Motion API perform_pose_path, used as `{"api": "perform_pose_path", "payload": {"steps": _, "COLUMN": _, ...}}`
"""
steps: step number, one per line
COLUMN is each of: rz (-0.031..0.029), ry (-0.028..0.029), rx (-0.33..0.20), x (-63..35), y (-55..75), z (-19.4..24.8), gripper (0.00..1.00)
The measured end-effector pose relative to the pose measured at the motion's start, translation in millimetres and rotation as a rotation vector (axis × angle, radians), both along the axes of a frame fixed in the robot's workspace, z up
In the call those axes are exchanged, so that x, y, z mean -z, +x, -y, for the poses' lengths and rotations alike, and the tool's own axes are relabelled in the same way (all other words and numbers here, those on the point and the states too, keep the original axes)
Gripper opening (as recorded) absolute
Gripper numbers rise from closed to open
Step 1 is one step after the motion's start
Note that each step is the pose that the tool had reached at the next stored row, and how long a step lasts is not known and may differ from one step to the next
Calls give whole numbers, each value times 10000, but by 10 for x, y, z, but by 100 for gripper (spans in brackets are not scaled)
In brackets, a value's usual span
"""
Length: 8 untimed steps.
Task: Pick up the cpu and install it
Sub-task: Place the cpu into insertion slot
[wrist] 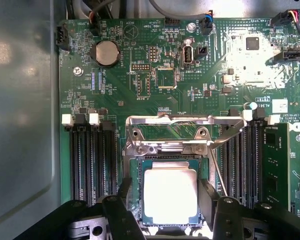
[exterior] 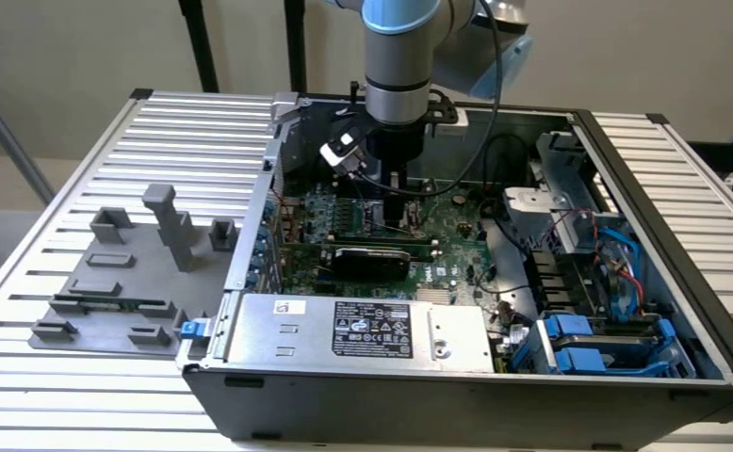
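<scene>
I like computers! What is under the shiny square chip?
The cpu sits over the socket, whose dark edge peeks out round it, on the green motherboard. The socket's metal lid stands open. What is right beneath is covered by the chip.

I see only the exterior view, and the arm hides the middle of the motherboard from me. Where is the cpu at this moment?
Observer: The cpu is at the socket, silver top up and square with the opening. I cannot tell whether it is fully seated.
Operator: Is the metal retention frame closed over it?
Observer: No. The retention frame is swung up and lies clear of the cpu.
Operator: Are the memory slots filled?
Observer: One memory module stands on one side of the socket; the slots on the other side are empty.
</scene>
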State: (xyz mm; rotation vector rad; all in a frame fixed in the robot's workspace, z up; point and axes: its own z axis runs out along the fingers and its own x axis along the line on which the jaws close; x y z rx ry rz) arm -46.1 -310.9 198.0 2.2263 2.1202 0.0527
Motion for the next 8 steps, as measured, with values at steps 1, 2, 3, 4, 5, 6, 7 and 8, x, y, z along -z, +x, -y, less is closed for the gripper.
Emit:
{"api": "perform_pose_path", "payload": {"steps": 1, "rz": -1, "ry": 0, "rx": 0, "x": -3, "y": 0, "z": 0, "gripper": 62}}
{"api": "perform_pose_path", "payload": {"steps": 2, "rz": 0, "ry": 0, "rx": 0, "x": -5, "y": 0, "z": 0, "gripper": 62}}
{"api": "perform_pose_path", "payload": {"steps": 3, "rz": 0, "ry": 0, "rx": 0, "x": -8, "y": 0, "z": 0, "gripper": 62}}
{"api": "perform_pose_path", "payload": {"steps": 4, "rz": 1, "ry": 1, "rx": 1, "x": -10, "y": 0, "z": 0, "gripper": 62}}
{"api": "perform_pose_path", "payload": {"steps": 5, "rz": 1, "ry": 2, "rx": 0, "x": -10, "y": 0, "z": 0, "gripper": 62}}
{"api": "perform_pose_path", "payload": {"steps": 6, "rz": 2, "ry": 2, "rx": 0, "x": -10, "y": 0, "z": 0, "gripper": 62}}
{"api": "perform_pose_path", "payload": {"steps": 7, "rz": 1, "ry": 1, "rx": 0, "x": -12, "y": 0, "z": 0, "gripper": 62}}
{"api": "perform_pose_path", "payload": {"steps": 8, "rz": 1, "ry": -2, "rx": -1, "x": -13, "y": 0, "z": 0, "gripper": 62}}
